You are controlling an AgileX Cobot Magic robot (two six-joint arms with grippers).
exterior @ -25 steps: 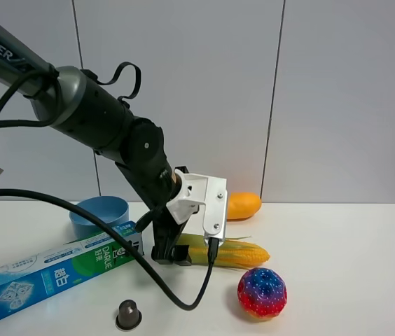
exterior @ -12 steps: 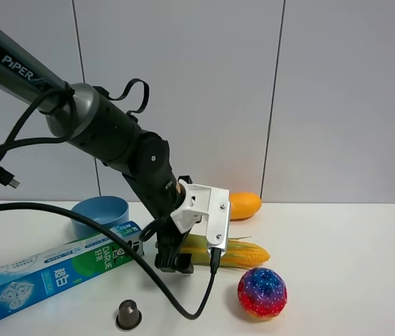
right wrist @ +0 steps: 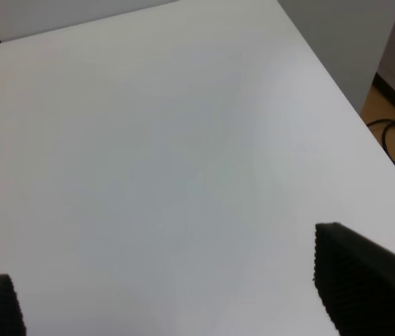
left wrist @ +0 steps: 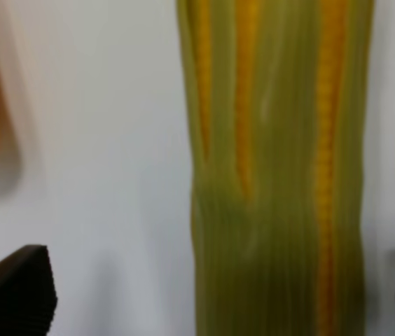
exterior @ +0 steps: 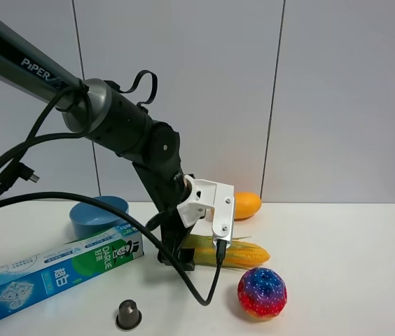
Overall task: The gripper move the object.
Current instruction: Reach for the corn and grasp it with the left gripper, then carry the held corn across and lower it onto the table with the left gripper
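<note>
**A:** Where do we find the left hand (exterior: pixel 176 260)?

**B:** Low over the desk (exterior: pixel 351 266), at the greener end of the ear of corn (exterior: pixel 239 253). Its fingers are spread wide, one on each side of the ear, and they grip nothing. In the left wrist view we see bare desk between one finger (left wrist: pixel 15 294) and the husk.

**A:** And the corn itself?

**B:** It lies flat on the desk. The end away from the hand is yellow and tapered.

**A:** What do we see around the corn?

**B:** The white bracket (exterior: pixel 208 203) on the arm hangs just above it. A mango (exterior: pixel 245 205) sits behind it, apart from it. A multicoloured ball (exterior: pixel 261 292) sits in front of the tapered end, close by but not touching. On the hand's side of the corn lies a toothpaste box (exterior: pixel 57 269), with a blue bowl (exterior: pixel 99 215) behind the box. A small dark capsule (exterior: pixel 129 314) stands in front of the corn, well apart.

**A:** And the right hand (right wrist: pixel 183 294)?

**B:** We see it only in its own wrist view. Its fingers are spread wide over bare desk and hold nothing. We cannot place it relative to the corn.
</note>
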